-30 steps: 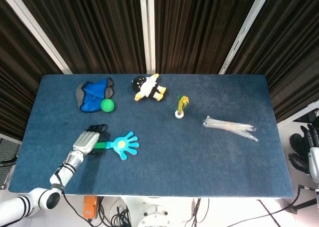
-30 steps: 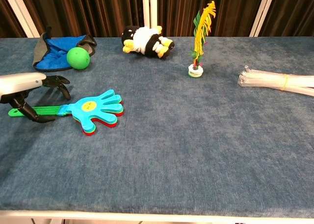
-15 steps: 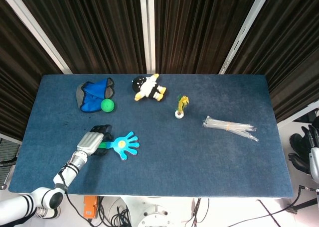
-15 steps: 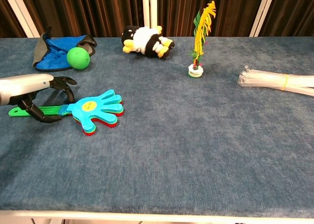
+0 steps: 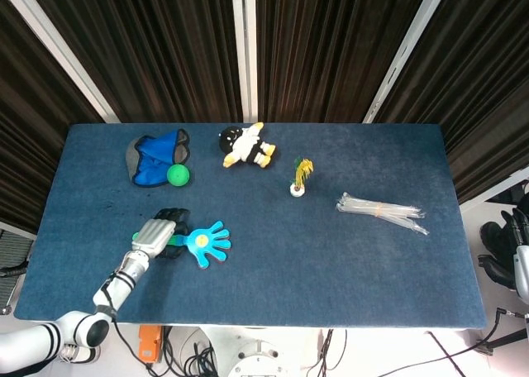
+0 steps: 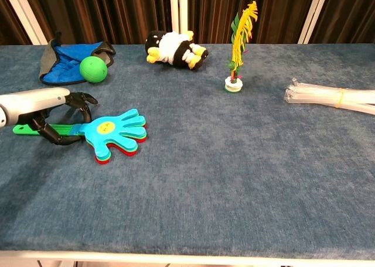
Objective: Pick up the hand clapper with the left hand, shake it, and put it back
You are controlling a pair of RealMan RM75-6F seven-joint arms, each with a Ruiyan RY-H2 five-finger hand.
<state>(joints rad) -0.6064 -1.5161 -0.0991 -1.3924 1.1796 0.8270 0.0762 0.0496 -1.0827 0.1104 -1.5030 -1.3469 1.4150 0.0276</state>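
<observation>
Hand clapper [image 6: 111,132] lies flat on the blue table [image 6: 234,179] near the robot's left front edge, its green handle pointing left and its stacked plastic palms pointing right. The left hand [image 6: 55,117] straddles that handle, dark fingers curled down on both sides of it; whether they have actually closed on it cannot be told, since the clapper rests on the cloth. The likely trouble from here is a shallow hold: the handle is thin and lies flush with the fabric, so fingers that close above it would slip off, or would pinch only one edge and let the clapper swing loose once shaken.

Farther back sit a green ball [image 6: 94,68] against a blue cloth [image 6: 64,65], a plush penguin [image 6: 174,49], an upright feathered shuttlecock [image 6: 237,50] and, to the right, a bundle of clear tubes [image 6: 331,97].

The chest view shows the gap under the fingers and the handle's end sticking out behind them. Only the head view shows the right hand [image 5: 506,243], idle off the table's right edge, its fingers too indistinct to judge.
</observation>
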